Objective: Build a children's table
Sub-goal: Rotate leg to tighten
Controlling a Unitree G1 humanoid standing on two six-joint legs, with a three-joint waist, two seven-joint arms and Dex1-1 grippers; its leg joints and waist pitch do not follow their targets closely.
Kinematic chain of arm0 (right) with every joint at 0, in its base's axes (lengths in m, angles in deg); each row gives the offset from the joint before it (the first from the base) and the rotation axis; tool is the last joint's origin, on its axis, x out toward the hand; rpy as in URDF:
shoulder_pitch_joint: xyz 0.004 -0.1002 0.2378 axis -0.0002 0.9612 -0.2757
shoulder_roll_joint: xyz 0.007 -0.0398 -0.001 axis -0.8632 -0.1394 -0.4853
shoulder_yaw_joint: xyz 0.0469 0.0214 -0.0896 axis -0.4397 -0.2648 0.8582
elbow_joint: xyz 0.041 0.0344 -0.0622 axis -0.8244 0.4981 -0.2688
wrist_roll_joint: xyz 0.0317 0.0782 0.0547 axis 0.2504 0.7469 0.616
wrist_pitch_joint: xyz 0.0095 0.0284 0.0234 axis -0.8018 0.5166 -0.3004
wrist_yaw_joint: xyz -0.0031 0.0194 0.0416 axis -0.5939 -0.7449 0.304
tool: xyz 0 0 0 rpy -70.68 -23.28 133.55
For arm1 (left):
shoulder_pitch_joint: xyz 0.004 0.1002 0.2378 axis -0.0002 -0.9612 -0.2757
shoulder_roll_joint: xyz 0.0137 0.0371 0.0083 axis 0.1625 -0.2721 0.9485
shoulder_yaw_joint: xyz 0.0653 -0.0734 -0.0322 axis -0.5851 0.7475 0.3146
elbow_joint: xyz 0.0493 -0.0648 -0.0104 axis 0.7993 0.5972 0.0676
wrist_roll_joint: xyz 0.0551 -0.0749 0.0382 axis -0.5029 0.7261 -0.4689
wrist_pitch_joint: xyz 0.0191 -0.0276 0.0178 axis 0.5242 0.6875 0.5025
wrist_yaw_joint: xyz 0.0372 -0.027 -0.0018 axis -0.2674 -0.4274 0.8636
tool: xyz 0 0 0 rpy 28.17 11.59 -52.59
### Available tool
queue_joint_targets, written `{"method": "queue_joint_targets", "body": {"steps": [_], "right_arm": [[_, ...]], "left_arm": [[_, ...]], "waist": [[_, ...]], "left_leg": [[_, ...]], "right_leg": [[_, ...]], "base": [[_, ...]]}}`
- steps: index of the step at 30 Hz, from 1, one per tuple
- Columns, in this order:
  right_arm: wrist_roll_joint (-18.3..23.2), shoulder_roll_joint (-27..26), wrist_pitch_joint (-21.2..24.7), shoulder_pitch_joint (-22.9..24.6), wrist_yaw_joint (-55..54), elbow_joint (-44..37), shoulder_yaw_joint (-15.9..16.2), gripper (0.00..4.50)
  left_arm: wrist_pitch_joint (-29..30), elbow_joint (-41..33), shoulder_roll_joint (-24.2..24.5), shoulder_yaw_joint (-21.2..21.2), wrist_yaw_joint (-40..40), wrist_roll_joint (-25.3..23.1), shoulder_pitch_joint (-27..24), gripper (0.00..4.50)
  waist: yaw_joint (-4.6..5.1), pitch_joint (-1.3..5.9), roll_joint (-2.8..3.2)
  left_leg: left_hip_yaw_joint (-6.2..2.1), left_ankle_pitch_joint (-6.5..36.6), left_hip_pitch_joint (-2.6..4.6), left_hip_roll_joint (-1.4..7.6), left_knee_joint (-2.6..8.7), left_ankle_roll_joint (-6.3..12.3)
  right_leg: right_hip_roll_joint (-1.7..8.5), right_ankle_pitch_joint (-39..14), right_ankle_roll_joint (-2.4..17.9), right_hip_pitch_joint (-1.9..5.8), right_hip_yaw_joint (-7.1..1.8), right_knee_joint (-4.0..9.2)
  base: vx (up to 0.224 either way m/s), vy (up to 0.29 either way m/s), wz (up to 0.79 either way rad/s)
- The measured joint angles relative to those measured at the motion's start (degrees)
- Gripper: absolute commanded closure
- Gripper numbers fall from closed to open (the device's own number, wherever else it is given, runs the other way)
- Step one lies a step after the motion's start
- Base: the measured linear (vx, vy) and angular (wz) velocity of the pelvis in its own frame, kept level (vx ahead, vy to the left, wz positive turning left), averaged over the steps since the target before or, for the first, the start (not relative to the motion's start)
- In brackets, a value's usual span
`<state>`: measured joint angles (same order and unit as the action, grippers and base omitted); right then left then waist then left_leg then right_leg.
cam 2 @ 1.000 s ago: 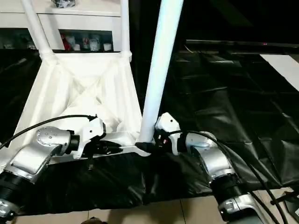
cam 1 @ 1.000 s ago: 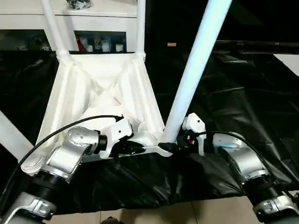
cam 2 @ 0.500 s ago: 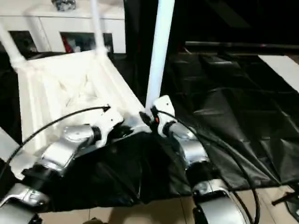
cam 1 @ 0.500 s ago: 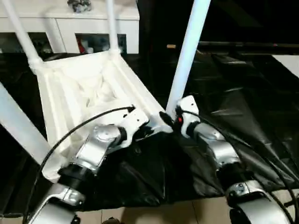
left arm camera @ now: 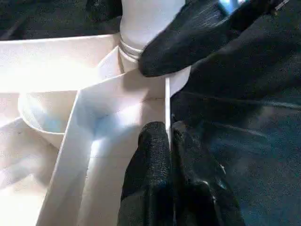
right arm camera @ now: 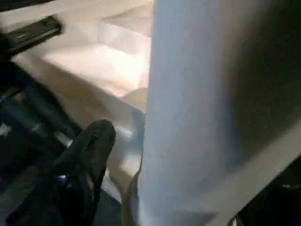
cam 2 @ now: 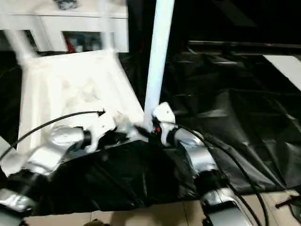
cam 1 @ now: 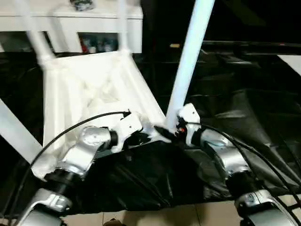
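The children's table lies upside down: its white rimmed top (cam 1: 89, 84) rests on black sheeting, and white legs rise from its corner sockets. The near right leg (cam 1: 188, 56) stands tall in its socket. My left gripper (cam 1: 145, 137) is shut on the thin near rim of the top (left arm camera: 165, 108), its fingers (left arm camera: 150, 155) pinching the rim right beside that socket. My right gripper (cam 1: 168, 132) sits around the foot of this leg (right arm camera: 202, 103). One of its fingers (right arm camera: 89, 155) stands a little apart from the leg, the other lies against the leg's collar (left arm camera: 188, 42), so it is open.
A white cabinet (cam 1: 94, 19) with glass doors stands behind the table. Crumpled black sheeting (cam 1: 244, 94) covers the work table to the right and in front. Pale floor tiles (cam 1: 188, 219) show at the near edge. A far leg (cam 1: 40, 47) and a near left leg (cam 1: 14, 132) slant upward.
The children's table has turned. Both grippers stay at the near right corner. The right gripper's finger now stands off the leg's foot.
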<state>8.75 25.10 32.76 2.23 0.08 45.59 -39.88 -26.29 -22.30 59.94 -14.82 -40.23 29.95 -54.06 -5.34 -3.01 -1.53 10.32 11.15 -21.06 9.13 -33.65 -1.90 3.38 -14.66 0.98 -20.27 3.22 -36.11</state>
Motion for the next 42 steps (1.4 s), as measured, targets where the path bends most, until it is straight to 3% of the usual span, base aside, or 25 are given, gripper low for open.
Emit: {"method": "queue_joint_targets", "body": {"steps": [6,11,14,24,27,32,42], "right_arm": [[2.04,5.85,1.79,3.09,12.89,-4.90,2.30,0.88],[3.33,8.50,3.95,3.79,19.03,-7.52,3.51,1.31],[3.40,9.09,4.40,3.79,20.52,-8.14,3.87,1.69],[3.81,9.19,5.41,4.70,20.53,-9.60,3.77,1.85],[3.16,7.62,5.09,5.26,17.49,-8.80,2.63,1.85],[2.40,2.98,4.39,4.48,6.23,-4.31,-1.36,1.85],[-1.96,-5.38,4.68,0.86,-15.51,1.07,-4.75,1.86]], "left_arm": [[0.04,-2.20,3.08,-0.12,-9.06,2.88,-1.42,4.50],[0.70,-3.01,4.33,-0.65,-13.14,4.10,-1.66,4.50],[1.16,-3.50,4.75,-0.75,-13.84,4.59,-1.82,4.50],[0.42,-3.89,4.70,-0.73,-13.82,4.06,-2.03,4.50],[-0.68,-2.77,3.17,-0.48,-10.74,2.84,-1.94,4.50],[0.28,-0.67,-0.50,0.32,-2.87,0.41,-0.80,4.50],[3.44,0.39,-7.10,0.99,9.07,-4.04,0.03,4.50]], "waist": [[-1.12,0.00,0.01],[-1.43,0.00,0.01],[-1.42,0.00,0.00],[-1.49,0.06,0.10],[-1.61,0.19,0.32],[-0.97,0.21,0.35],[-0.49,0.47,0.77]], "left_leg": [[0.06,-0.15,-0.35,0.03,-0.02,0.30],[0.09,-0.16,-0.47,0.13,-0.15,0.30],[0.10,-0.15,-0.48,0.14,-0.16,0.28],[0.10,-0.19,-0.83,0.29,-0.29,0.34],[0.10,-0.27,-0.83,0.34,-0.38,0.37],[0.11,-0.32,-0.63,0.39,-0.48,-0.08],[0.11,-0.52,-0.32,0.42,-0.19,-0.40]], "right_leg": [[0.01,0.00,0.00,-0.38,0.03,-0.03],[0.01,0.00,0.01,-0.46,0.13,-0.08],[0.01,0.00,0.01,-0.46,0.13,-0.09],[0.01,0.00,0.01,-0.64,0.37,-0.11],[0.02,0.02,0.02,-0.60,0.43,-0.21],[0.03,0.16,0.22,-0.60,0.41,-0.60],[0.03,0.18,0.18,-0.58,0.42,-0.67]], "base": [[0.000,0.000,0.00],[0.000,0.000,0.00],[0.000,0.000,0.00],[0.000,0.000,0.00],[0.000,0.000,0.00],[0.000,0.000,0.00],[0.000,0.000,0.00]]}}
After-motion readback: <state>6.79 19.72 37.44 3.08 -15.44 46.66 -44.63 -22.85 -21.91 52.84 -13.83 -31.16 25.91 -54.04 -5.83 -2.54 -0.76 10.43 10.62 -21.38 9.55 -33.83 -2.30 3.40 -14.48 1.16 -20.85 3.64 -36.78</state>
